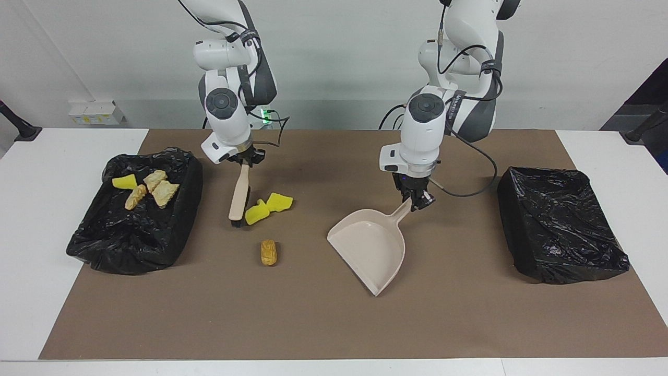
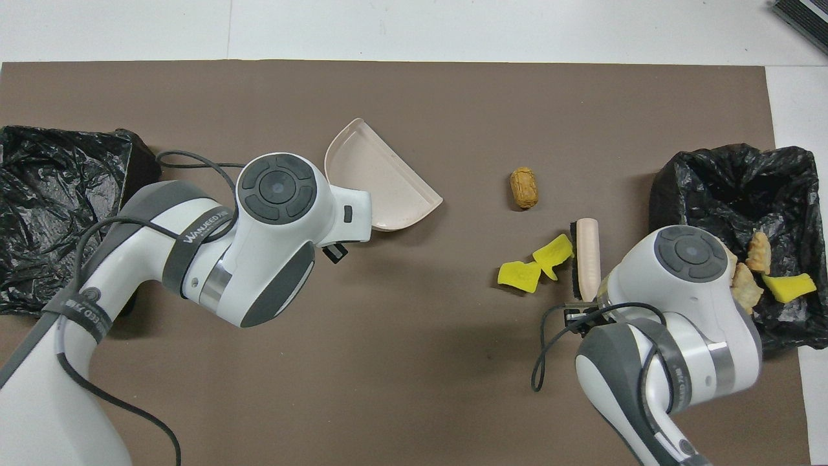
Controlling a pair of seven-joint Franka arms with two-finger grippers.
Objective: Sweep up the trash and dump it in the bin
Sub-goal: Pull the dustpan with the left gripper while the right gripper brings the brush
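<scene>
Trash first: two bright yellow foam sponge chunks (image 1: 269,207) (image 2: 535,263) lie on the brown mat, touching each other, right beside the bristle end of the beige brush w/ black bristles (image 1: 239,201) (image 2: 586,259). A tan ridged bread-like piece (image 1: 269,252) (image 2: 524,188) lies alone on the mat, farther from the robots than the sponges. Four more bits sit in the black-bag-lined bin (image 1: 99,240) (image 2: 724,178) at the right arm's end of the table: one yellow sponge chunk (image 1: 124,181) (image 2: 787,287) and three tan pastry bits (image 1: 154,189) (image 2: 750,268).

The right gripper (image 1: 244,159) is closed tight on the brush handle. The brush tilts down, bristles on the mat next to the sponges.

The left gripper (image 1: 416,201) is clamped on the handle of the beige plastic dustpan (image 1: 371,245) (image 2: 381,188). The pan is turned at a slant, its open mouth facing the bread piece & the right arm's end. It is well apart from the trash.

A second black-bag-lined bin (image 1: 561,230) (image 2: 58,220) sits at the left arm's end of the table, nothing seen in it.
</scene>
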